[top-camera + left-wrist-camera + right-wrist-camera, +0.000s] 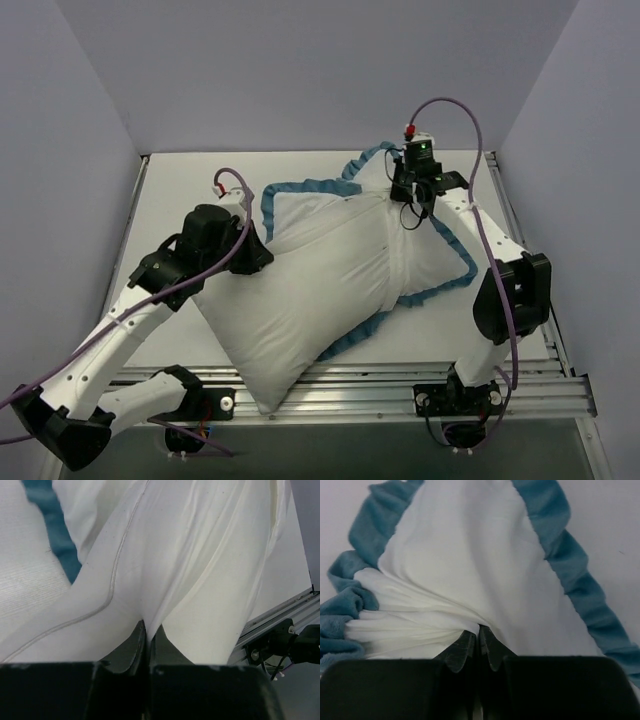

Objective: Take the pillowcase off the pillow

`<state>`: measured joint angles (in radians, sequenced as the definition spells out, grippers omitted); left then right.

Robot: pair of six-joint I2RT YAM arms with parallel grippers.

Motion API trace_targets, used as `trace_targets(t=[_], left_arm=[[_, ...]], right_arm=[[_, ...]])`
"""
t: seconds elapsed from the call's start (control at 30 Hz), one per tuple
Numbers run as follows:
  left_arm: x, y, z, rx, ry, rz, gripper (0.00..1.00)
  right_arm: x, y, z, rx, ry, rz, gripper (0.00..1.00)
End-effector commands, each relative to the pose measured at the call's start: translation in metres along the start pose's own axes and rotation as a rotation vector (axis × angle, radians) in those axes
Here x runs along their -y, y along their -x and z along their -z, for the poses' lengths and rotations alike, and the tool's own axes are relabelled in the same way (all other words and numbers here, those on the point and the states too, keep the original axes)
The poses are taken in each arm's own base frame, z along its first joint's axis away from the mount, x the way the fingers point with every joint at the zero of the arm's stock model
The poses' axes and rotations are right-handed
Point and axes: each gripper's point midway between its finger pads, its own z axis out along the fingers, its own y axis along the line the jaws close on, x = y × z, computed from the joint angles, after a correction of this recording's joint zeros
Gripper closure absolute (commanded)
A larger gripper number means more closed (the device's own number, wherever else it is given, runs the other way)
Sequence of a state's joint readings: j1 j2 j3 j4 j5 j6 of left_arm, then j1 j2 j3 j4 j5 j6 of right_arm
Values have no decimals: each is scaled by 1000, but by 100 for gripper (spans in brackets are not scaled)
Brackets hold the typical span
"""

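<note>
The plump white pillow [275, 330] lies slantwise on the table, its near end over the front rail. The pillowcase [425, 255], white side up with ruffled blue edging [440, 285], covers its far right part. My left gripper [258, 252] is at the pillow's left side. In the left wrist view it [147, 627] is shut on a fold of the pillow [190, 570], next to its seam. My right gripper [410, 205] is at the far corner. The right wrist view shows it [479, 628] shut on bunched white cloth of the pillowcase [460, 565], between blue ruffles [350, 610].
The white table [180, 180] is closed in by pale walls on the left, the back and the right. An aluminium rail [400, 385] runs along the near edge, and the arm bases are bolted to it. Purple cables loop over both arms.
</note>
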<state>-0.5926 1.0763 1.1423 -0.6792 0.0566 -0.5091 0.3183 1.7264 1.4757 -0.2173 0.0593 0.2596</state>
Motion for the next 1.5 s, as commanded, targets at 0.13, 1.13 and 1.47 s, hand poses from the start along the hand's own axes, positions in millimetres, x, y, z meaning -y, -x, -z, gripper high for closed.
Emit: trace_targets(t=[0.13, 1.13, 1.47], left_arm=[[-31, -11, 86, 41, 140, 18, 98], [68, 35, -10, 91, 56, -535, 5], [109, -72, -58, -47, 34, -754, 6]], right_arm=[[144, 60, 38, 192, -421, -298, 100], [-15, -10, 133, 169, 188, -179, 8], [14, -69, 181, 164, 178, -196, 2]])
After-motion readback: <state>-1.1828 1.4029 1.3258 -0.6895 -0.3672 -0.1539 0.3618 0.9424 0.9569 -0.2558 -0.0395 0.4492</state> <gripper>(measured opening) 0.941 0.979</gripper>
